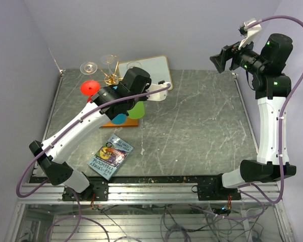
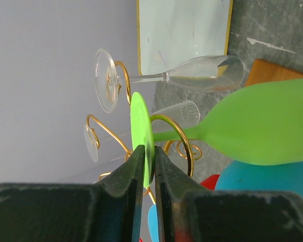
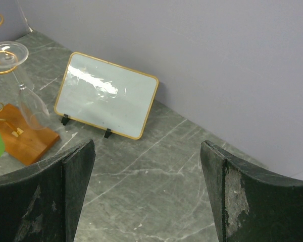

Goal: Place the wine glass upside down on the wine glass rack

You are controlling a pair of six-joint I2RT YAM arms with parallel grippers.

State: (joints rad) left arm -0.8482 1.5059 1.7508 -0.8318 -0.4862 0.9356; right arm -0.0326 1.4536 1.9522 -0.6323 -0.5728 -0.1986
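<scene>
The green wine glass [image 2: 262, 126] hangs bowl-down, its stem lying in a gold scroll arm [image 2: 181, 138] of the wine glass rack [image 1: 111, 78]. My left gripper [image 2: 148, 156] is shut on the glass's round green foot [image 2: 140, 126], one finger against each face of the disc. From above, the green bowl [image 1: 137, 110] shows under my left wrist, over the rack's wooden base [image 1: 122, 124]. My right gripper [image 3: 146, 151] is open and holds nothing, raised high at the far right [image 1: 219, 59].
Three clear glasses [image 2: 202, 73] [image 1: 89, 66], a red one [image 1: 89, 87] and a blue one [image 1: 119, 118] also hang on the rack. A gold-framed white board [image 1: 149, 70] leans behind it. A book [image 1: 111, 156] lies near the table's front left.
</scene>
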